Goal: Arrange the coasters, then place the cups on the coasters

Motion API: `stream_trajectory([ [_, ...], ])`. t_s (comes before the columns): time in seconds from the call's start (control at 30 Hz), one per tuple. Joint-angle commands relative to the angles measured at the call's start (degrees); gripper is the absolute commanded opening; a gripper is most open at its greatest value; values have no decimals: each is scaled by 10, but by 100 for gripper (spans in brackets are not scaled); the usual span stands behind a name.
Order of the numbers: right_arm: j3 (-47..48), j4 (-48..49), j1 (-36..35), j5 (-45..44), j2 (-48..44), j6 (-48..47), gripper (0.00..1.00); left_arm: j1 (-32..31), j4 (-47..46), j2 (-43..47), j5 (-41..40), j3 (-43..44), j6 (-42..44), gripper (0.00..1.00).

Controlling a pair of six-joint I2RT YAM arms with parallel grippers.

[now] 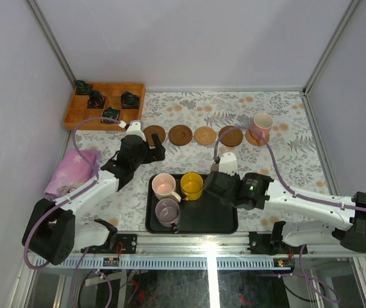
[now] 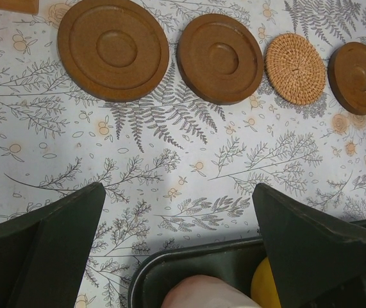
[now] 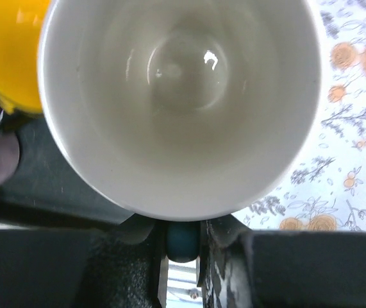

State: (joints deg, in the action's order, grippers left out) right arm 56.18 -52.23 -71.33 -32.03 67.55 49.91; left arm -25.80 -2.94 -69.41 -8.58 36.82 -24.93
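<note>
clamping blue-handled white cup (image 3: 183, 96): right gripper (image 3: 183, 247) | spread wide, holding nothing: left gripper (image 2: 177, 192)

FREE: counter (image 1: 298, 160) right of tray (image 1: 216, 222); tray's near right corner | BLOCKED: tray's left half by pink cup (image 1: 164, 186), yellow cup (image 1: 191, 186), mauve cup (image 1: 168, 210); far right corner by right end effector (image 3: 183, 239) gripping white cup (image 3: 183, 96) | left end effector (image 2: 177, 188) over strip before coasters (image 1: 181, 135)

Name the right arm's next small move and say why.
Probably lift the white cup clear of the black tray and carry it toward the bare coaster nearest the row's right end. The right gripper is shut on its blue handle, and that coaster holds no cup.
</note>
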Motion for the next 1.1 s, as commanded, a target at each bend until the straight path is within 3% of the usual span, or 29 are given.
stream_trajectory([
  [0.0,29,56,122,-6,-13,-73,0,-3,-10,-8,-9,0,-1,100],
  [0.13,45,129,231,40,15,-160,0,-3,-1,-16,-14,8,6,100],
  [0.33,117,195,318,44,122,-231,0,-3,9,-24,-29,21,20,100],
  [0.53,157,265,393,115,210,-254,0,-3,18,-30,-41,29,30,100],
  [0.8,232,292,442,138,322,-286,0,-3,19,-34,-51,31,34,100],
  [1.07,242,313,467,145,360,-300,0,-3,17,-39,-56,29,32,100],
])
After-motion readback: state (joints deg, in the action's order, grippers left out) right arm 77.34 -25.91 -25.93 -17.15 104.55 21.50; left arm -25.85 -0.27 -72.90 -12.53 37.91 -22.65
